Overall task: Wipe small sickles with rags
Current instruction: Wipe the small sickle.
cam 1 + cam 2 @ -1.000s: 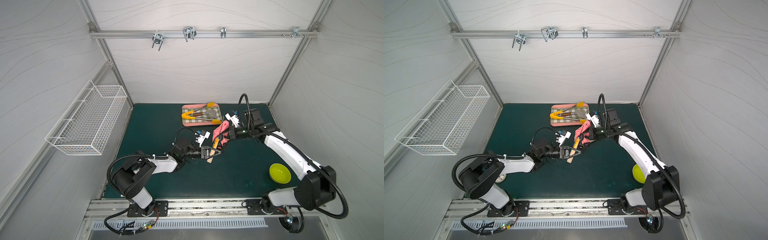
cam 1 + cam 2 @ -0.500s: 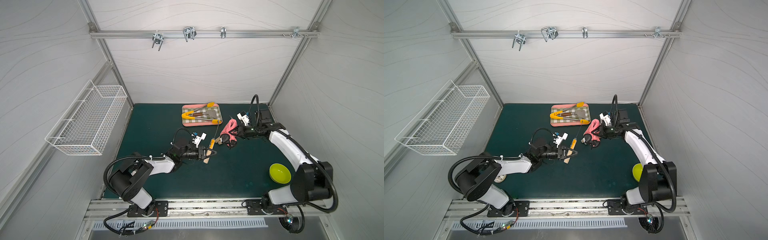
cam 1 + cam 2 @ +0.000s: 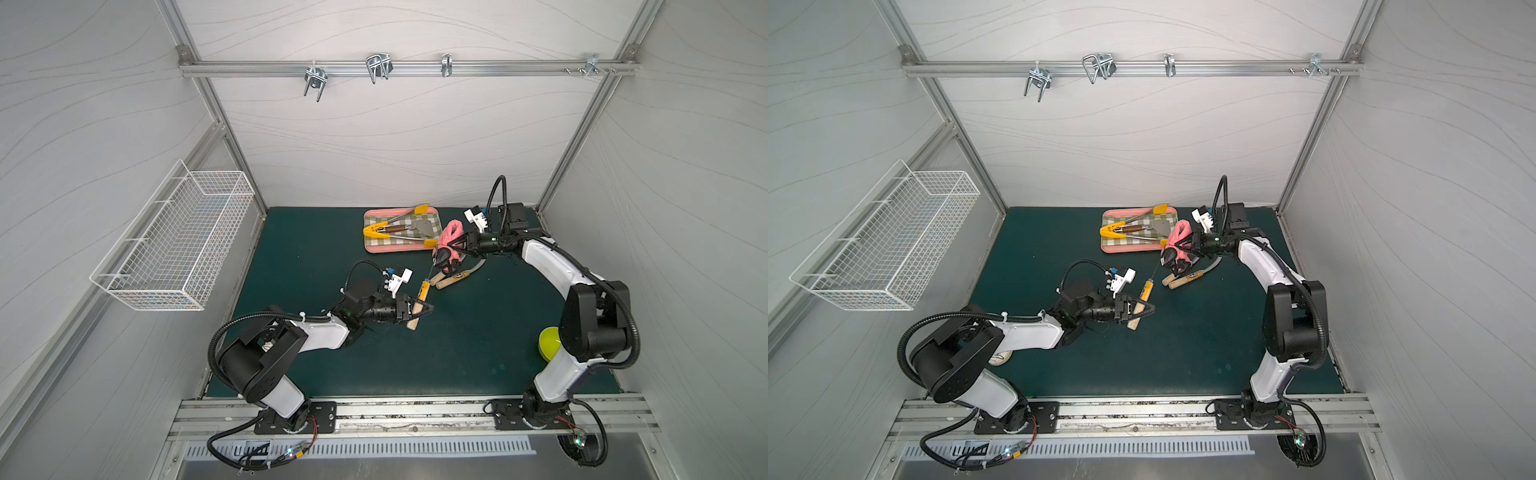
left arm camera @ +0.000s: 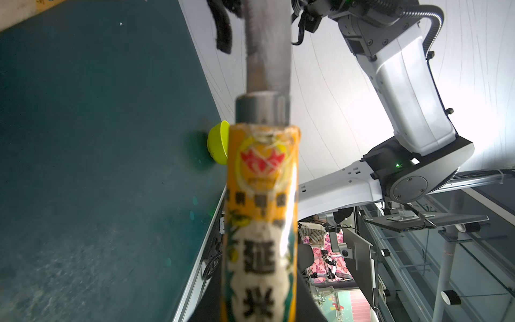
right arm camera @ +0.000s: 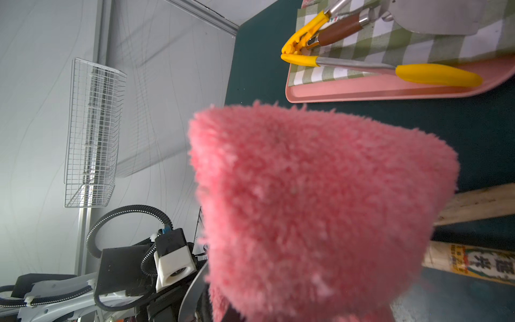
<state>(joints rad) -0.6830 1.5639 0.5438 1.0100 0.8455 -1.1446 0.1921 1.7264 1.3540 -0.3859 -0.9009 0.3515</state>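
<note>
Stock in hand: my left gripper (image 3: 422,310) clamped on one sickle (image 3: 424,289) by its wooden handle, my right gripper (image 3: 446,251) pinched onto the pink rag (image 3: 451,230), two more sickles (image 3: 455,276) lying on the mat (image 3: 316,249) just beside it, near the tray (image 3: 390,250).

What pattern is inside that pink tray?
The tray shows green-and-white checks, clearest from the right wrist.

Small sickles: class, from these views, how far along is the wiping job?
Done: both tools are picked up. In hand: the left gripper is shut on one sickle by its handle, and the right gripper holds the pink rag at its blade's far end. Left: two more sickles lie on the mat; whether they are wiped cannot be told.
</note>
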